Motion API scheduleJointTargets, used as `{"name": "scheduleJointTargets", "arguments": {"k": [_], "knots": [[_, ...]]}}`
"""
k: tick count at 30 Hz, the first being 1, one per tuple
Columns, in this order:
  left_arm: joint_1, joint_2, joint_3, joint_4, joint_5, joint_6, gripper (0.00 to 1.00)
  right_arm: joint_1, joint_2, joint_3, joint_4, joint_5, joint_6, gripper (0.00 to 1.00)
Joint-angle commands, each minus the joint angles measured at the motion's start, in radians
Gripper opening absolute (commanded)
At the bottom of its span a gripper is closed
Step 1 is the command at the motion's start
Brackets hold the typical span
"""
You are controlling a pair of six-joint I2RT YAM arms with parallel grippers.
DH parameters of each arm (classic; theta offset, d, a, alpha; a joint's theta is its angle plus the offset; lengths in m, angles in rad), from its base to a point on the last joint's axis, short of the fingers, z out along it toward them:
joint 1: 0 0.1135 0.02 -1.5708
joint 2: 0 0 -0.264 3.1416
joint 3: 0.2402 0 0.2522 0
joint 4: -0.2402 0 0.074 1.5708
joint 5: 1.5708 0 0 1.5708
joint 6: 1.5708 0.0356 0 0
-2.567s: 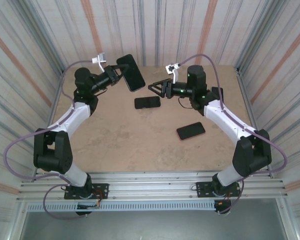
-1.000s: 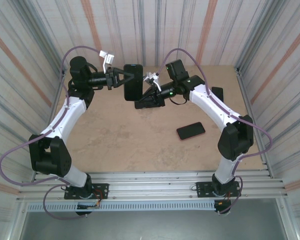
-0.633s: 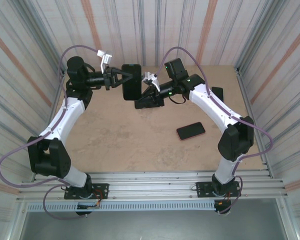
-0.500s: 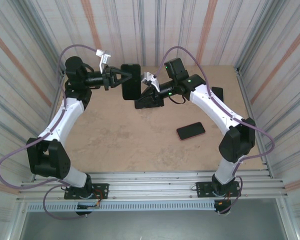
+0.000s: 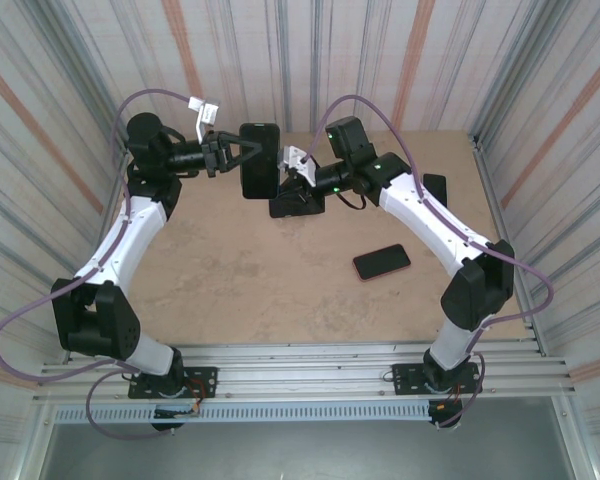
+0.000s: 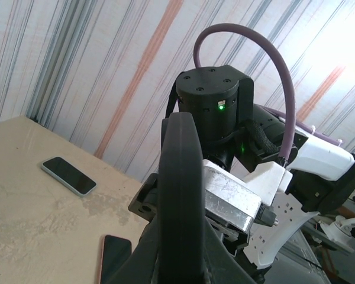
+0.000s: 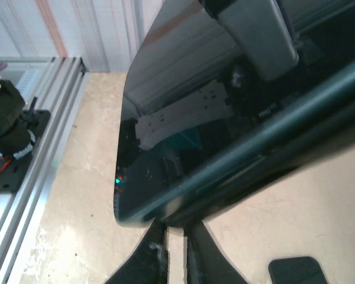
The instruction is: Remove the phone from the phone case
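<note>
A black phone in a dark phone case (image 5: 261, 160) hangs in the air over the table's far side, with my left gripper (image 5: 242, 158) shut on it from the left. The left wrist view shows it edge-on (image 6: 180, 165) between my left gripper's (image 6: 180, 248) fingers. My right gripper (image 5: 283, 178) comes at it from the right. In the right wrist view the glossy screen (image 7: 183, 118) and the case's rim (image 7: 272, 160) sit just above my right gripper (image 7: 176, 228). Its fingers stand almost together, tips hidden behind the case's edge. Whether they pinch the rim I cannot tell.
A black phone (image 5: 298, 206) lies on the table under the right gripper. A pink-edged phone (image 5: 382, 261) lies mid-right, and a dark one (image 5: 435, 186) at the far right. The left wrist view has a pale-cased phone (image 6: 69, 176). Striped walls close three sides.
The left arm has drawn the phone slightly left and up. The right gripper followed it and its fingers closed further. Earlier, the right gripper was apart from the phone, which was tilted.
</note>
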Motion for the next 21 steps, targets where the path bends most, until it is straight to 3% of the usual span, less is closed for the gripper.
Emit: {"name": "scheduleJointTargets", "arguments": {"k": [1,11,16,21], "knots": [[-0.037,-0.045,0.002,0.033,0.033,-0.039,0.0,0.001,-0.033,-0.017,0.151,0.002,0.104,0.1],[-0.033,-0.041,-0.005,0.034,-0.03,-0.034,0.0,-0.041,-0.078,-0.134,0.448,-0.143,0.435,0.25],[-0.012,-0.028,-0.013,0.129,-0.099,-0.174,0.0,-0.078,-0.108,-0.221,0.593,-0.174,0.614,0.33],[0.01,-0.048,-0.028,0.066,-0.228,-0.282,0.0,-0.122,-0.137,-0.317,0.767,-0.138,0.84,0.39]]}}
